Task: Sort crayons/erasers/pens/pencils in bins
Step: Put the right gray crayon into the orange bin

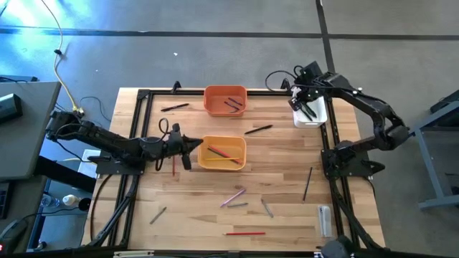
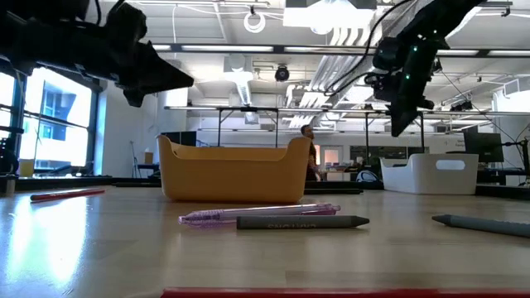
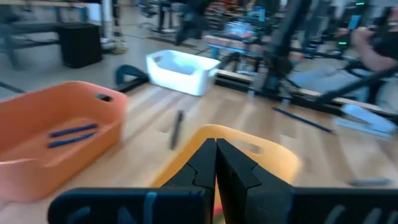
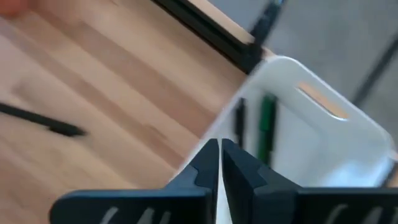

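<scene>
Jaws together on both — right gripper [image 1: 307, 109] over white bin [image 1: 319, 118], left gripper [image 1: 188, 145] beside yellow-orange bin [image 1: 240, 147].

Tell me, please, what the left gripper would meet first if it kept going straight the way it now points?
Most likely nothing close by: the shut left gripper points almost level and would pass over the yellow-orange bin, though depth is hard to judge.

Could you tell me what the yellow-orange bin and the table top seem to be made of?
The yellow-orange bin looks like moulded plastic with a matte finish: one even colour, thin walls, rounded corners and cut-out handles. The table top looks like wood, probably butcher block: pale parallel strips with visible grain and a light sheen.
</scene>
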`<act>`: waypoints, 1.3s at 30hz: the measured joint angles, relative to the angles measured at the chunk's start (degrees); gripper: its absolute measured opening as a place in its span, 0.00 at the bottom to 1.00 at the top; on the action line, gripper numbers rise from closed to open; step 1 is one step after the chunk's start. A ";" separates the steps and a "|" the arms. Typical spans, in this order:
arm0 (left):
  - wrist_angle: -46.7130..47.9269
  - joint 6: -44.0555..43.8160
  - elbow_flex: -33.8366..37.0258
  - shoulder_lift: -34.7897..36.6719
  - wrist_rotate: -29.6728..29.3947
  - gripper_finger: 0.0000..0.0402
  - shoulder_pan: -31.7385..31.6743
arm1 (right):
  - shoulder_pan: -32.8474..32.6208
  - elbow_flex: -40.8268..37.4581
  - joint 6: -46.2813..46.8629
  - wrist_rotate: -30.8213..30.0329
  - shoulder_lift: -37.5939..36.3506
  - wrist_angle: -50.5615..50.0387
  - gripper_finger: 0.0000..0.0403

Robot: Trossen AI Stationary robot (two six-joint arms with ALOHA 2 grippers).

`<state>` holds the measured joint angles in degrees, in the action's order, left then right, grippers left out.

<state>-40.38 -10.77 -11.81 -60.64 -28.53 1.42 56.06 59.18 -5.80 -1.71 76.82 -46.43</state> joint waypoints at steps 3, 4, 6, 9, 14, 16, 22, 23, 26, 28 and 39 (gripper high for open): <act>0.01 1.97 0.00 0.00 2.28 0.00 -3.90 | -2.30 0.00 1.63 1.28 -1.04 0.44 0.01; 0.03 2.69 0.00 0.00 3.52 0.00 -5.15 | -3.59 0.00 2.25 1.27 -1.45 0.72 0.00; 0.20 4.11 0.00 0.00 6.17 0.00 -7.41 | -6.72 0.00 4.11 1.27 -2.05 1.71 0.00; 0.26 5.95 0.00 0.00 9.62 0.00 -10.35 | -11.92 0.00 7.55 1.17 -2.52 4.75 0.00; 0.35 7.17 0.00 0.00 16.11 0.00 -14.03 | -20.68 -4.76 13.41 0.70 -2.59 17.55 0.00; 0.58 8.50 -0.01 0.00 18.79 0.00 -14.99 | -24.30 -9.43 16.22 0.72 -2.65 26.01 0.00; 0.76 8.96 -0.02 0.00 20.76 0.00 -16.47 | -34.84 -24.38 23.17 1.57 -2.65 55.23 0.00; 1.03 9.07 -0.02 0.00 20.74 0.00 -16.47 | -36.30 -25.91 23.77 1.30 -2.65 57.65 0.00; 2.26 9.50 -0.02 0.00 20.76 0.00 -16.21 | -40.61 -27.14 23.99 -2.44 -2.65 56.48 0.00; 2.46 9.52 -0.02 0.00 20.76 0.00 -15.91 | -43.77 -25.88 24.00 -5.12 -2.67 51.15 0.00; 2.82 7.46 -0.02 0.01 20.69 0.00 -13.86 | -73.48 -19.76 50.06 -12.20 -2.16 29.63 0.00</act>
<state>-37.56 -3.31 -11.84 -60.63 -7.84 -12.43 -17.42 39.42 44.26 -13.92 74.66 -16.80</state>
